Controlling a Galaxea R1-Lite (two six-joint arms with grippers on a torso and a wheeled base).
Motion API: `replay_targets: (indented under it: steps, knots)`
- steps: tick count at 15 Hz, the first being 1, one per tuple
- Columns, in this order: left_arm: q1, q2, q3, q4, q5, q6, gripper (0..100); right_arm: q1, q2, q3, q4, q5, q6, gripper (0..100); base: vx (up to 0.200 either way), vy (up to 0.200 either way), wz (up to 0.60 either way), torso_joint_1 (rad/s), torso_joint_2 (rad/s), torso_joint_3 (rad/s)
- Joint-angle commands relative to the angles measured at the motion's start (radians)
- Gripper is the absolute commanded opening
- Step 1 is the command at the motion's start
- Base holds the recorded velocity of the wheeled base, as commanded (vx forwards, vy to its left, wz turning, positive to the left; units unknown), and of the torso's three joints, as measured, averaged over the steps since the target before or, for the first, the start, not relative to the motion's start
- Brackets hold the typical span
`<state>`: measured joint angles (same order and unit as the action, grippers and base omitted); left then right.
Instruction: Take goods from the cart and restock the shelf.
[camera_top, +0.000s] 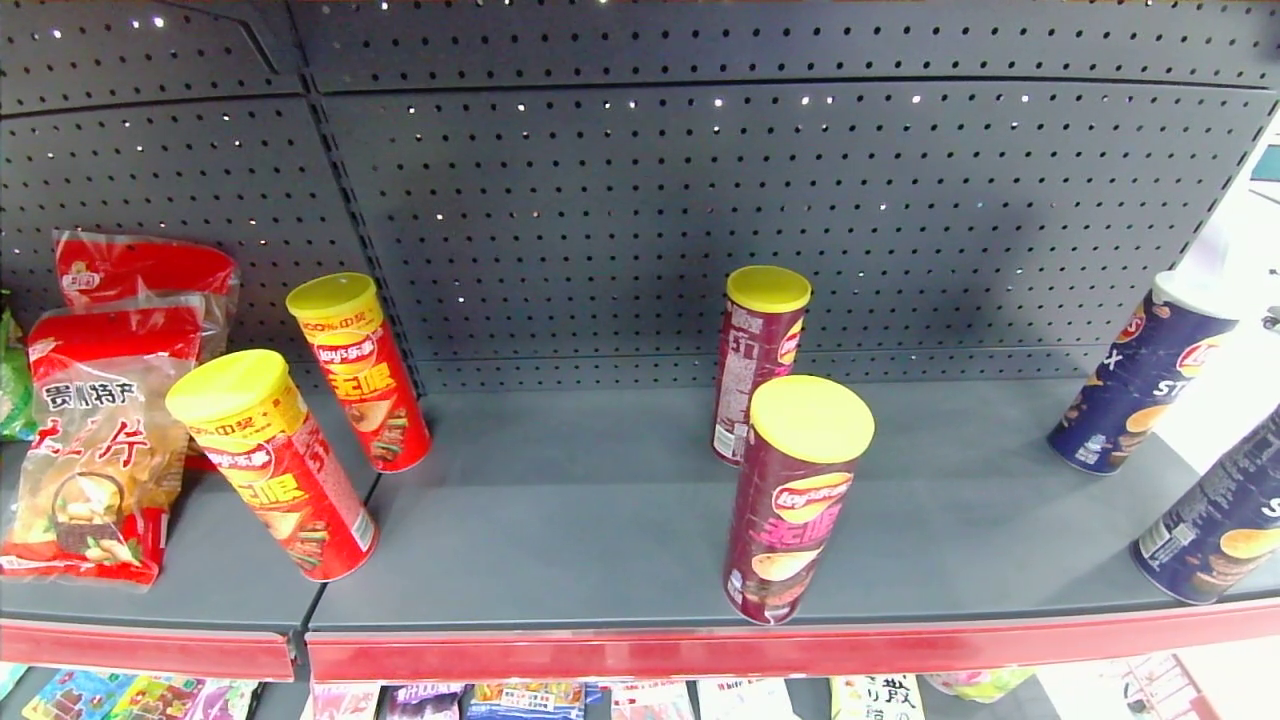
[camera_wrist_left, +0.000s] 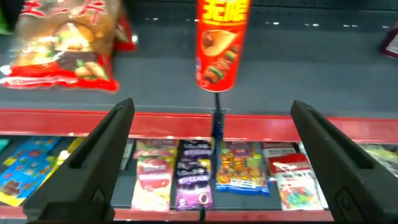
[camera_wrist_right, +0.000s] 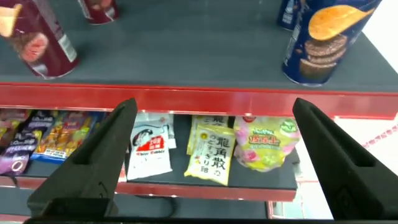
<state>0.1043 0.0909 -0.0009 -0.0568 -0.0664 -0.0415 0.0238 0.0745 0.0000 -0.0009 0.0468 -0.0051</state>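
This is a shop aisle. A grey metal shelf (camera_top: 600, 520) stands against a dark pegboard back (camera_top: 640, 220), the kind used in supermarket racking. Its front edge carries a red strip (camera_top: 700, 650) like a price rail. The goods are set out by kind: red cans (camera_top: 365, 370) of crisps to the left, maroon cans (camera_top: 795, 500) in the middle and blue cans (camera_top: 1140, 380) to the right, each pair standing one behind the other. Bagged snacks (camera_top: 95, 440) lie at the far left. Underneath, small packets (camera_wrist_left: 189, 180) of sweets and snacks sit in a row, facing outward.
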Motion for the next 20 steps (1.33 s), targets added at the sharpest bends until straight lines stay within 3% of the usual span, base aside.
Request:
replay_targets:
  steps: [1,5,7,8,13,15,17,18,20]
  knots:
    - [0.0,0.003,0.001,0.0,0.01,-0.005,100,-0.027,-0.074,0.0,-0.002,0.007,0.011,100,0.0,0.0,0.0,0.0,0.0,0.0]
    - [-0.001,0.004,-0.001,0.0,-0.089,-0.015,100,-0.027,-0.074,0.0,-0.001,0.002,0.001,100,0.0,0.0,0.0,0.0,0.0,0.0]
    - [-0.001,0.003,0.001,0.002,-0.064,0.017,100,-0.027,-0.074,0.0,-0.001,-0.007,0.001,100,0.0,0.0,0.0,0.0,0.0,0.0]
    - [0.0,0.003,0.001,0.0,-0.049,0.017,100,-0.027,-0.074,0.0,-0.001,-0.007,0.002,100,0.0,0.0,0.0,0.0,0.0,0.0]
    - [0.0,0.003,0.001,0.003,-0.062,0.057,100,-0.027,-0.074,0.0,-0.001,-0.005,0.005,100,0.0,0.0,0.0,0.0,0.0,0.0]
    - [0.0,0.003,0.001,0.005,-0.039,0.058,100,-0.027,-0.074,0.0,-0.001,-0.005,0.007,100,0.0,0.0,0.0,0.0,0.0,0.0]
    - [0.0,0.003,0.001,0.005,0.023,0.061,100,-0.027,-0.074,0.0,-0.002,-0.005,0.007,100,0.0,0.0,0.0,0.0,0.0,0.0]
    - [0.002,0.003,0.001,0.055,0.088,0.066,100,-0.027,-0.074,0.0,-0.001,-0.005,0.007,100,0.0,0.0,0.0,0.0,0.0,0.0]
    - [0.002,0.003,0.001,0.054,0.119,0.043,100,-0.027,-0.074,0.0,-0.001,-0.005,0.007,100,0.0,0.0,0.0,0.0,0.0,0.0]
